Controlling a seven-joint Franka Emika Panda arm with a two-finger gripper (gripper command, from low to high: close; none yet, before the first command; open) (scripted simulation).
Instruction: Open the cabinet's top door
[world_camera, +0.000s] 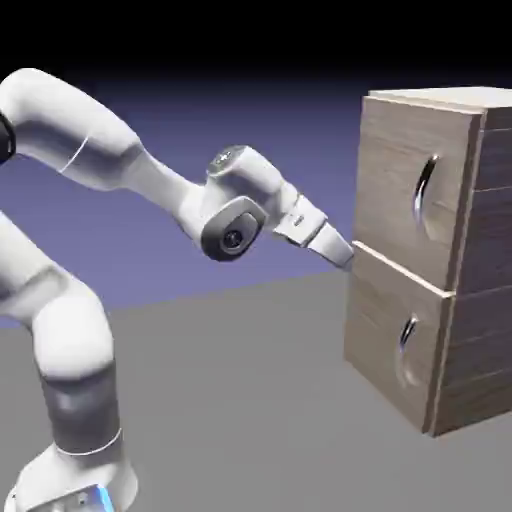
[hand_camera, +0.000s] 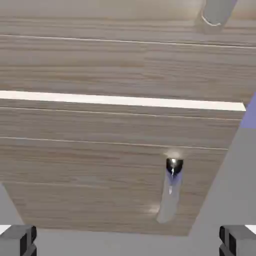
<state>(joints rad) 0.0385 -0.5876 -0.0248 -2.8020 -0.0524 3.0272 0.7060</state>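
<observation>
Fingertips (hand_camera: 19, 240) of the tool (hand_camera: 127, 242) sit at the bottom corners of the hand view, spread about as wide as they go, with nothing between them, so it's holding nothing. Right past them it's pretty much wall-to-wall wood grain: the cabinet (world_camera: 480, 300) fills that view.

From the exterior view, the cabinet stands on the grey counter (world_camera: 250, 400) at the right side, with the arm (world_camera: 90, 150) reaching toward it from the left. The top door (world_camera: 400, 180) is the taller upper panel, and it looks shut, flush with the front. Its handle (world_camera: 427, 185) is a curved silver bar running vertically, up near the middle of the panel. Below it is the lower panel (world_camera: 385, 340) with its own smaller handle (world_camera: 408, 335), the one that shows up shiny in the hand view.

The tool (world_camera: 345, 258) is close to the cabinet's front left edge, right about at the seam between the two panels, angled slightly down. It's below the top door's handle and off to its left, not touching it. Whether the tips actually touch the wood, I can't tell. Nothing else is on the counter around it, and nothing stands between the tool and the door.
</observation>
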